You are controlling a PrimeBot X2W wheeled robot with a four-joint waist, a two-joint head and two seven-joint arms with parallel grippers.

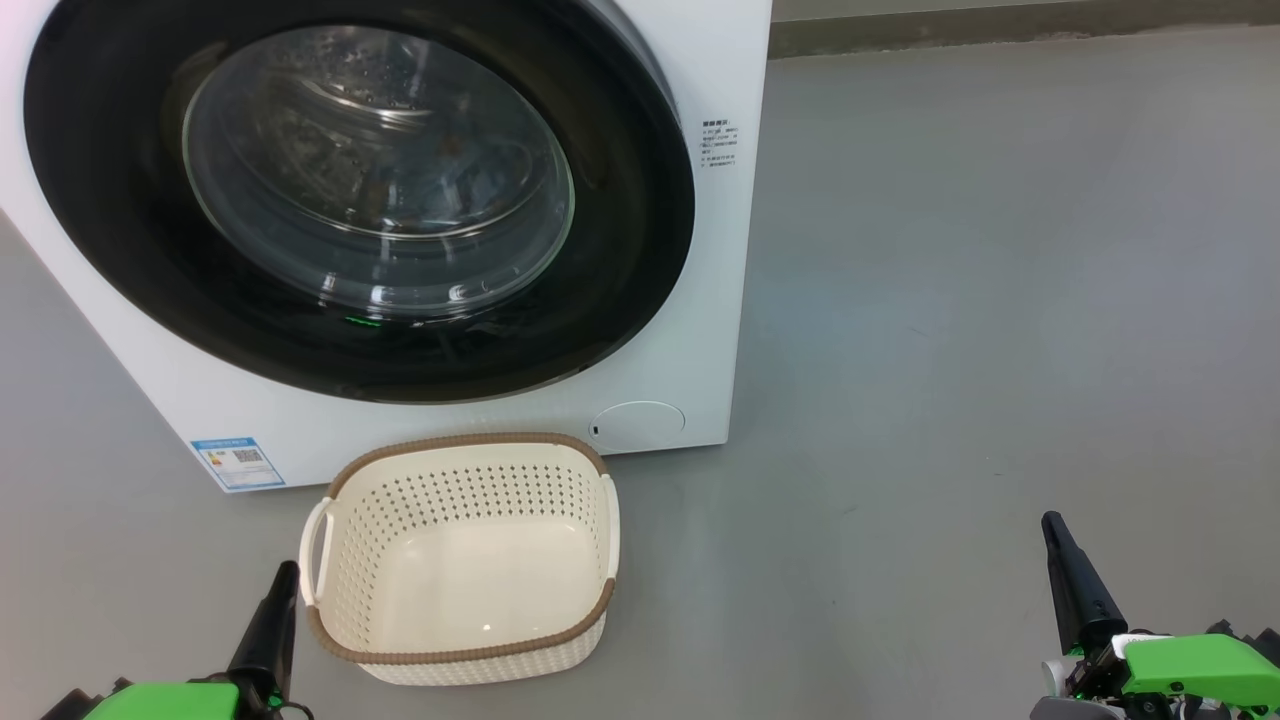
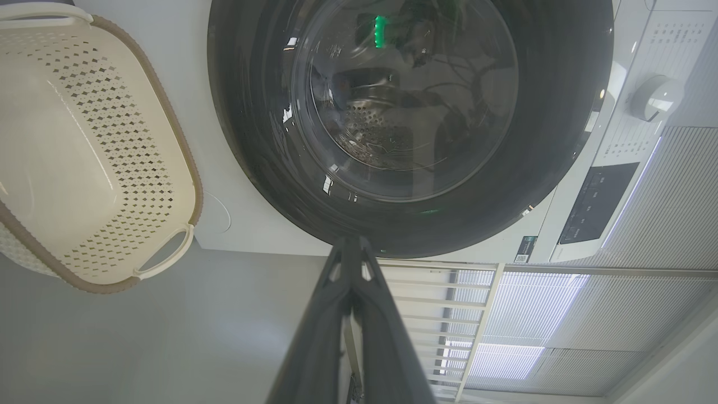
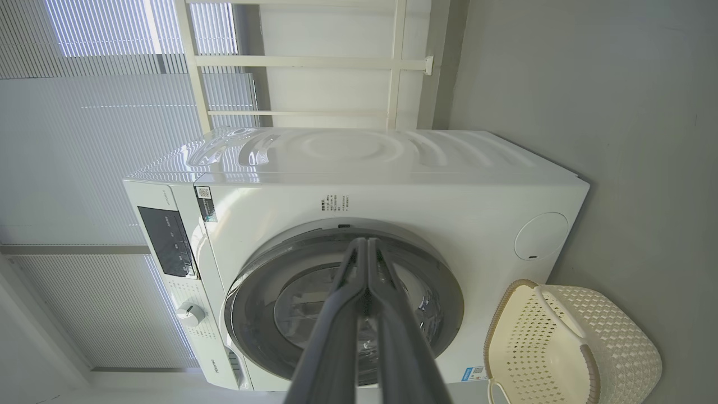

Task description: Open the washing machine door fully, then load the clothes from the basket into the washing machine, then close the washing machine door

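Basket (image 1: pixel 462 655) before washing machine (image 1: pixel 710 330)

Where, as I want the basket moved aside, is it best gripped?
On the basket, grip the left handle, coming from the left and above: the loop stands off the wall, leaving a finger gap, and lies nearest the left end effector.

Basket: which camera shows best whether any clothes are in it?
Head view: it looks down into the basket, with the whole rim and bare bottom visible; it is empty. Left wrist view shows the basket sideways, cropped at the left edge; right wrist view shows the basket obliquely, cut by the bottom edge.
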